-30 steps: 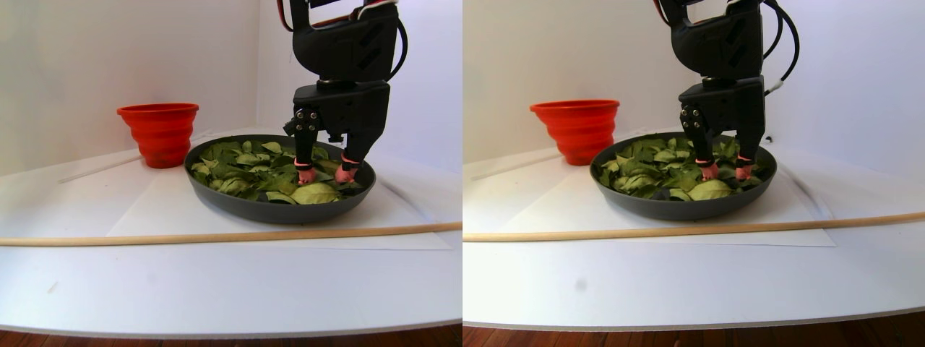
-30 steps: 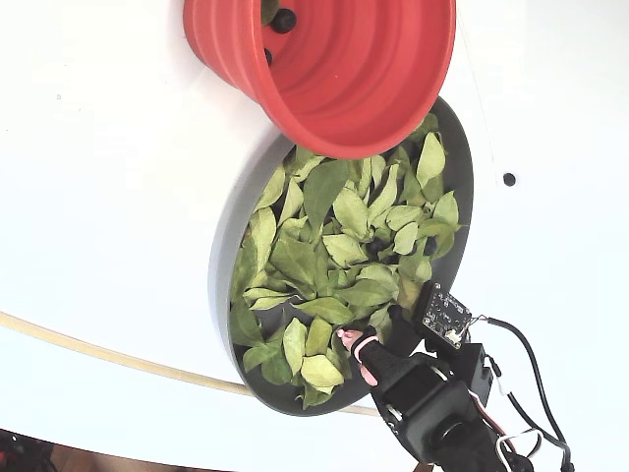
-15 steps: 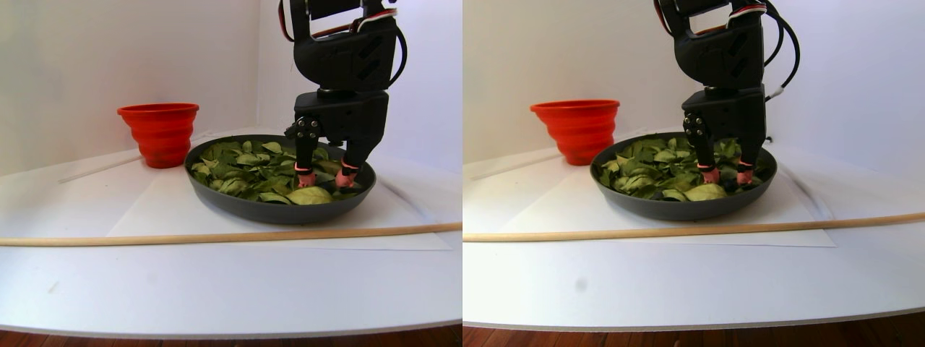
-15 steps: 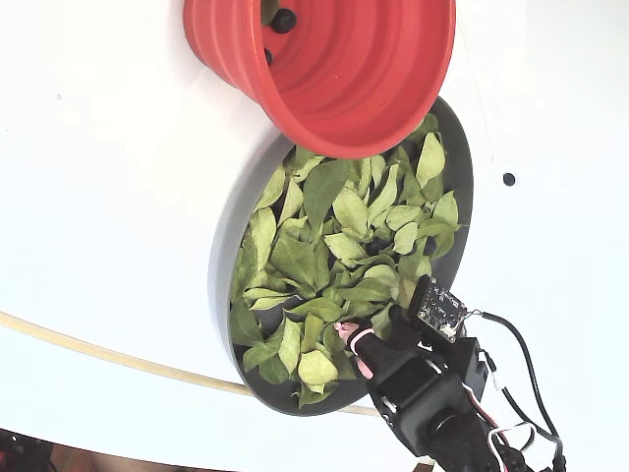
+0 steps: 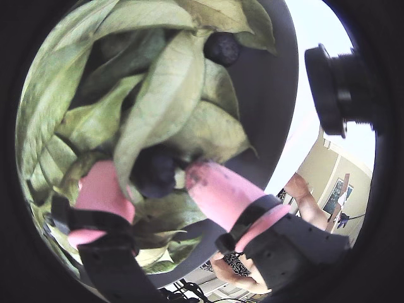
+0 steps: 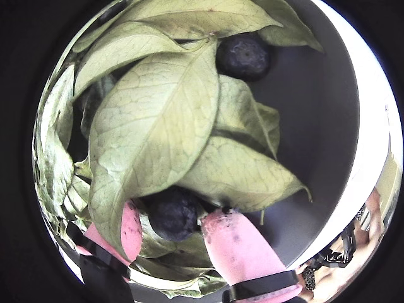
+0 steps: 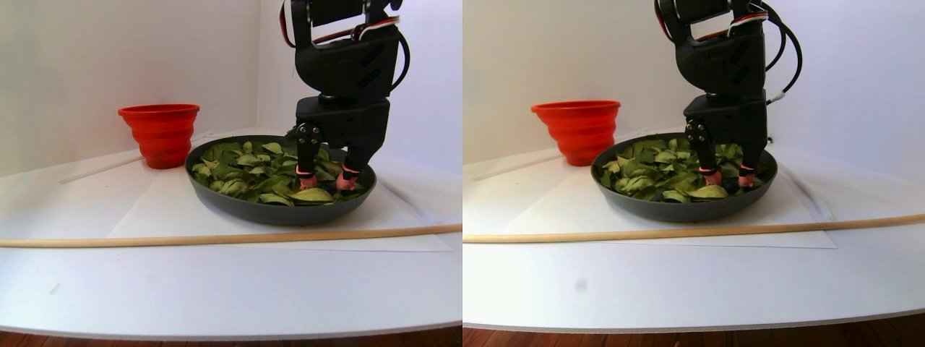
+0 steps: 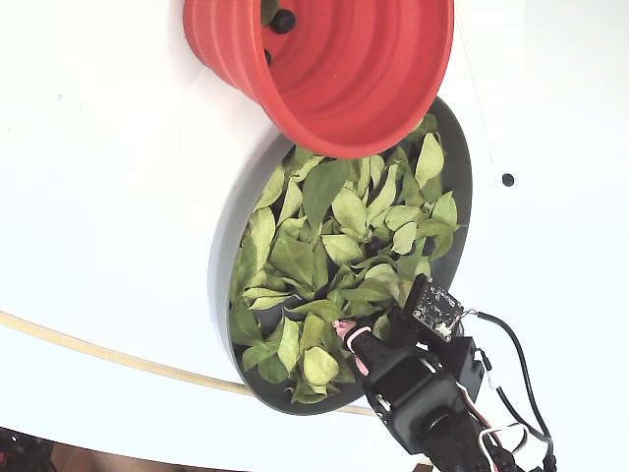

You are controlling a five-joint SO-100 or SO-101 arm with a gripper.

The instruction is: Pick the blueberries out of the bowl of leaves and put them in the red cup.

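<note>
In the left half of the stereo pair view, the red cup (image 7: 160,133) stands at the left on the white table (image 7: 217,289), just behind and beside the dark grey bowl (image 7: 274,210). The bowl sits on a sheet of white paper (image 7: 166,210) and is heaped with green leaves (image 7: 242,170). A thin wooden stick (image 7: 217,236) lies across the table in front of the bowl. Toward the right of the bowl, the black arm comes down from above with the gripper (image 7: 324,180) lowered into the leaves, its pink-tipped fingers apart.

In a wrist view, the left pink fingertip (image 6: 129,230) lies partly under a large leaf (image 6: 148,132), and the right fingertip (image 6: 240,249) rests over the bare bowl floor. Between them sits a dark blueberry (image 6: 172,213), half covered by leaves. The jaws are partly open around it; the right tip looks to touch it or nearly so, and whether the left tip presses it I cannot tell. A second blueberry (image 6: 243,55) lies farther off, at the top of this view, against the bowl's grey floor (image 6: 315,126) beside the leaf tips.

In the fixed view from above, the cup (image 8: 324,69) overlaps the bowl's upper edge, and at least one dark berry (image 8: 283,20) shows inside it. The gripper (image 8: 346,334) is at the bowl's lower right.
</note>
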